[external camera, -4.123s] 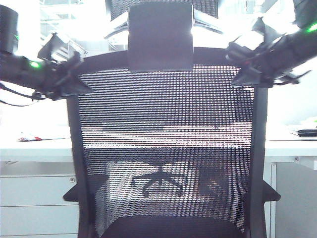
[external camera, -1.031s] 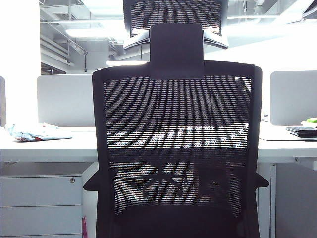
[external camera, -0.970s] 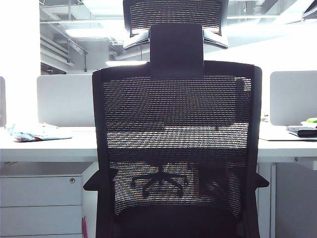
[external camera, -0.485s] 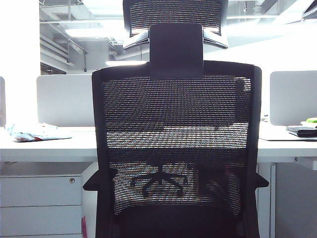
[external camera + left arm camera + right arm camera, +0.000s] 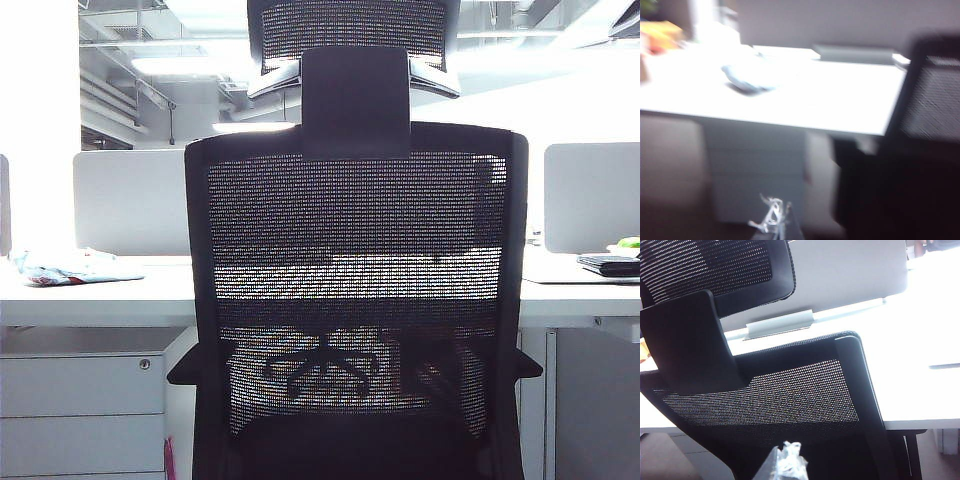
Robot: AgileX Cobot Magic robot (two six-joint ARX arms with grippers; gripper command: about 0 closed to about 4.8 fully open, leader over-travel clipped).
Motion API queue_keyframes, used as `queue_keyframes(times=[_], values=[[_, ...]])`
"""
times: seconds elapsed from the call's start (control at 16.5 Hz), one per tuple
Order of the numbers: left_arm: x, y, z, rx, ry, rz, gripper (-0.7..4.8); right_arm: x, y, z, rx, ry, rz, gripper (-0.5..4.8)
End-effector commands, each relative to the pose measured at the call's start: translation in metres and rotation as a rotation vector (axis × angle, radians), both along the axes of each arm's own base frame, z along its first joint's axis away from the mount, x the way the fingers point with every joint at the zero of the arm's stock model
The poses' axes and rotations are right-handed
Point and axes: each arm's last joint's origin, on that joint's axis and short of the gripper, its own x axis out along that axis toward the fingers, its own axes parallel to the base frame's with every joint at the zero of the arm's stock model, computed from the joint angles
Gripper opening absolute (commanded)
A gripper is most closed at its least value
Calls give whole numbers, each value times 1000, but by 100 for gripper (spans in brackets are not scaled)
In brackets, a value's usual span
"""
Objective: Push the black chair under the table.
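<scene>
Black chair [image 5: 355,300] sits w/ its mesh back facing the exterior cam, seat part tucked at the bench [image 5: 90,300] edge, armrests just below the white top. Crumpled wrapper [image 5: 70,268] lies on the bench left of the chair; drawer cabinet [image 5: 80,410] under it. Left gripper [image 5: 772,220]: only a blurred tip shows, off the chair's left side; jaws — shut, empty. Right gripper [image 5: 785,462]: tip behind the chair back, apart from it; jaws — shut, empty.
</scene>
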Motion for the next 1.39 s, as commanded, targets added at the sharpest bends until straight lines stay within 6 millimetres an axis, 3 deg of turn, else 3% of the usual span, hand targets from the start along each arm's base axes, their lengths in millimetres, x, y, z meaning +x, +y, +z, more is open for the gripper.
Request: queue_keyframes(times=[0.06,0.61,1.39], values=[[0,-1,-9,-55,-23,-41,-4,-1,0,4,6,-22,0,-5],[-5,-1,-20,-54,33,-49,-4,-1,0,4,6,-22,1,-5],[-5,-2,-20,-51,34,-58,-4,-1,0,4,6,-22,1,-5]])
